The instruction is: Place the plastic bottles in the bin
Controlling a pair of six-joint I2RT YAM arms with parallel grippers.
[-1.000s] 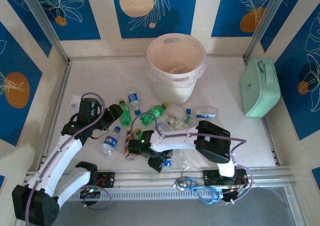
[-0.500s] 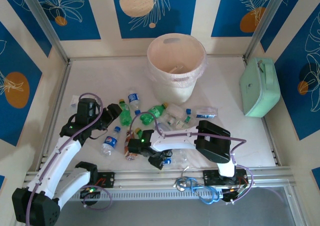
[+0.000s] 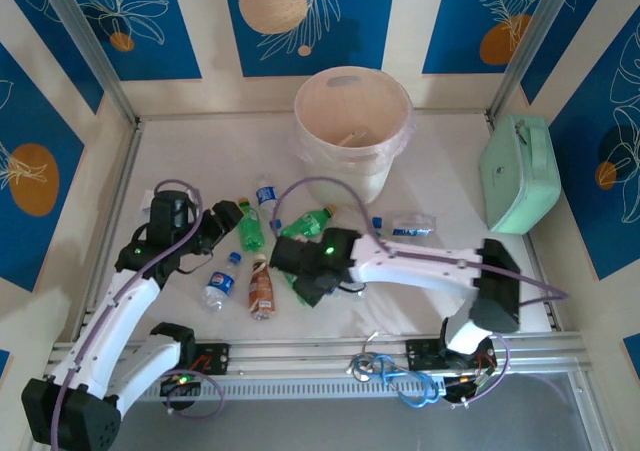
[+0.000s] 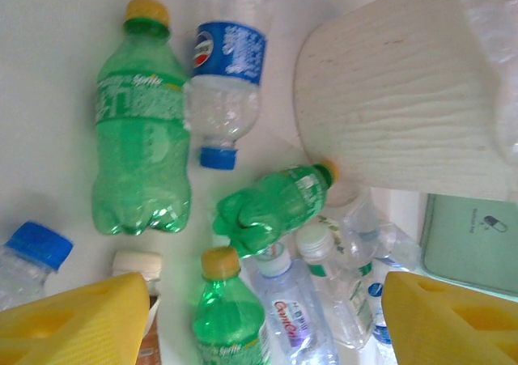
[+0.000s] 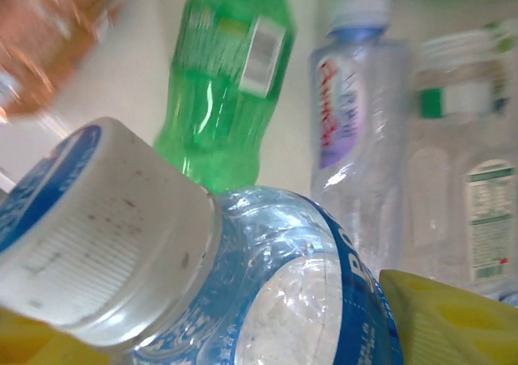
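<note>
The right arm has reached away from the near edge toward the table's middle. Its yellow fingers clamp a clear blue-labelled bottle, with the right gripper among the scattered plastic bottles. The left gripper hangs with fingers apart over a green bottle. The bin stands just beyond the bottles, far centre.

A pale surface is boxed in by cream walls carrying blue panels printed with orange discs and white leaf outlines. Metal posts stand at the two far corners. A mint-green case lies by the right wall. A slotted metal rail runs along the near edge. The light is even.
</note>
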